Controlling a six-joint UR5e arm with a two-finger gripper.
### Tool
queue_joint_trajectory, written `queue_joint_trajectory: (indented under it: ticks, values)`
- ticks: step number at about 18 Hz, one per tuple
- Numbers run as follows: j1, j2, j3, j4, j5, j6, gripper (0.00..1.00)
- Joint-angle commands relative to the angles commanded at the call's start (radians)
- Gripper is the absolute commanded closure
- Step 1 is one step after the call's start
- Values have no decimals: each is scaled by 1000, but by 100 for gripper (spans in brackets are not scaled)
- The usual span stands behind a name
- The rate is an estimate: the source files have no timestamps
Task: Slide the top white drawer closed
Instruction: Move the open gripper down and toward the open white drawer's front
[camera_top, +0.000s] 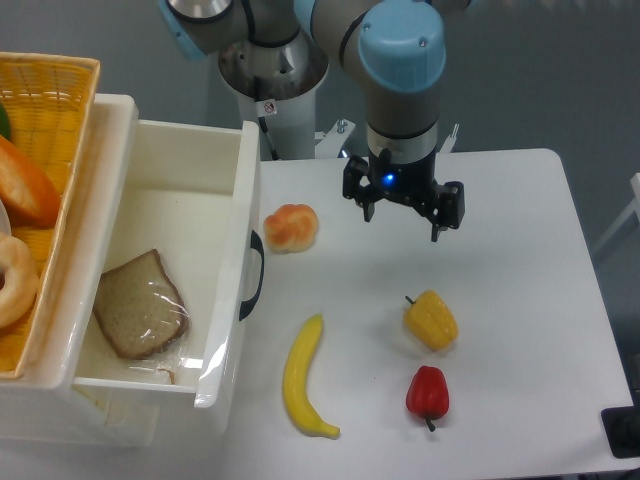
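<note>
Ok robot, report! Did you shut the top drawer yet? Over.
Gripper open, empty, hovering over table. Top white drawer pulled out, bread slice inside. Nothing blocking the drawer's front.

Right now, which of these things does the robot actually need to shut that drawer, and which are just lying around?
Needed:
top white drawer, standing open
its black handle
tool

Lying about:
bread slice in the drawer
bread roll
banana
yellow pepper
red pepper
yellow basket
</note>
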Motion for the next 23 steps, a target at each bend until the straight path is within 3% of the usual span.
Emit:
queue_joint_trajectory:
  ticks: [6, 14, 23]
  values:
    - [-9, -8, -17, 2, 1, -20, 0]
    - [-35, -34, -37, 2, -6, -244, 0]
    - [-87, -107, -40, 3, -14, -331, 0]
